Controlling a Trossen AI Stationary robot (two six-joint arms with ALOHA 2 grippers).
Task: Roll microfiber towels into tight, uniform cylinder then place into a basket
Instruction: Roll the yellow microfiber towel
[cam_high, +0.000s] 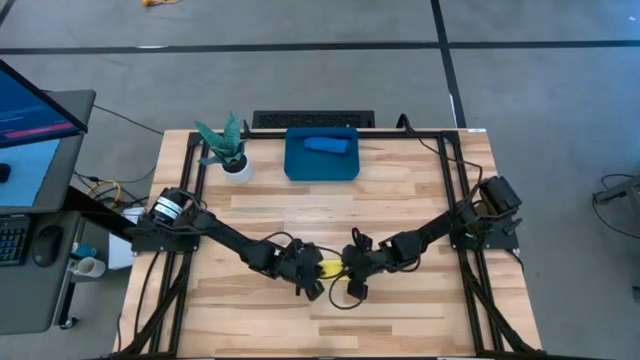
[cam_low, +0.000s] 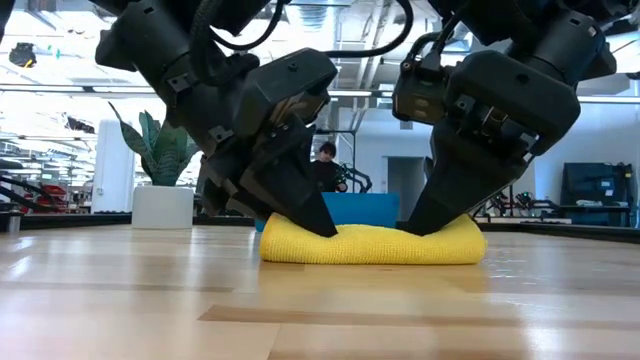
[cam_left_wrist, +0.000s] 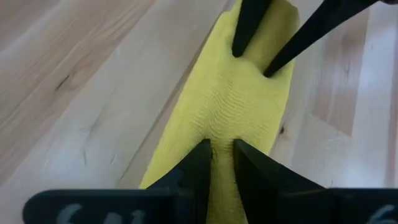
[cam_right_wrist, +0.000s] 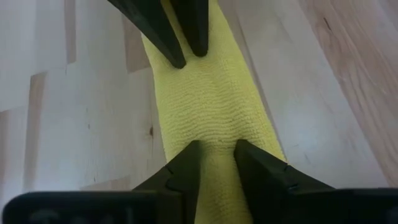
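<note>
Pale wood-plank table, grey concrete floor around. Yellow towel rolled, lying slightly front of middle. Left gripper pinching one end, right gripper pinching other. Blue towel inside teal basket at back, beside potted plant. Person visible behind.

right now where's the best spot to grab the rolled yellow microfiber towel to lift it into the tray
Take the rolled yellow microfiber towel near both ends, from straight above, fingers straddling its width. It lies flat as a soft, long roll on the wooden table, so one middle grip would probably let the ends sag.
</note>
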